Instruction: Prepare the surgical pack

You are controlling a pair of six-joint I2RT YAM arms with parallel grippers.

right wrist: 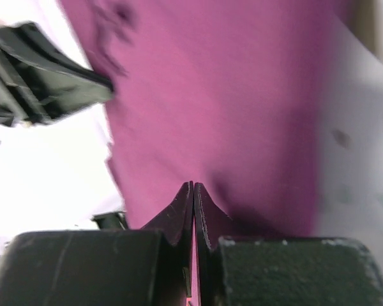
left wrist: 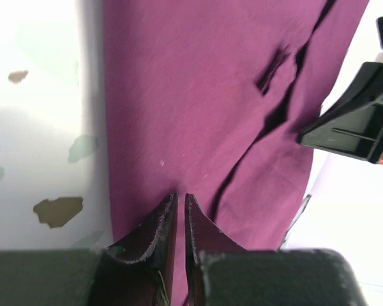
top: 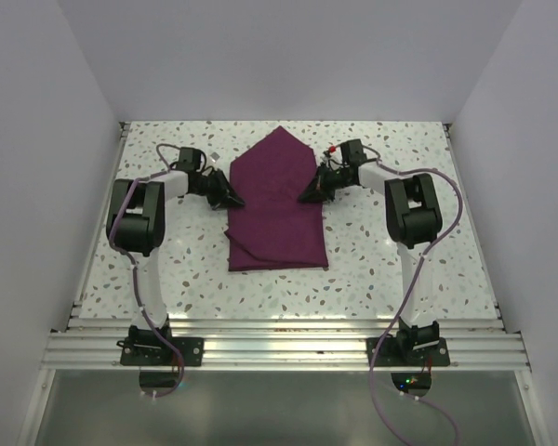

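The surgical pack shows as a maroon-purple cloth (top: 277,209), folded into a long bundle with a pointed far end, lying mid-table. My left gripper (top: 233,198) rests its tips on the bundle's left edge; in its wrist view the jaws (left wrist: 180,196) stand nearly together, a thin slit between them, over flat cloth (left wrist: 198,95). My right gripper (top: 305,195) touches the right edge opposite. Its jaws (right wrist: 193,185) are pressed together above the cloth (right wrist: 236,95). No fold bunches out from either pair of tips.
White speckled tabletop (top: 400,269) surrounds the bundle, walled at the left, right and back. Each wrist view catches the other gripper across the cloth: the right one (left wrist: 351,127) and the left one (right wrist: 45,83). An aluminium rail (top: 279,348) runs along the near edge.
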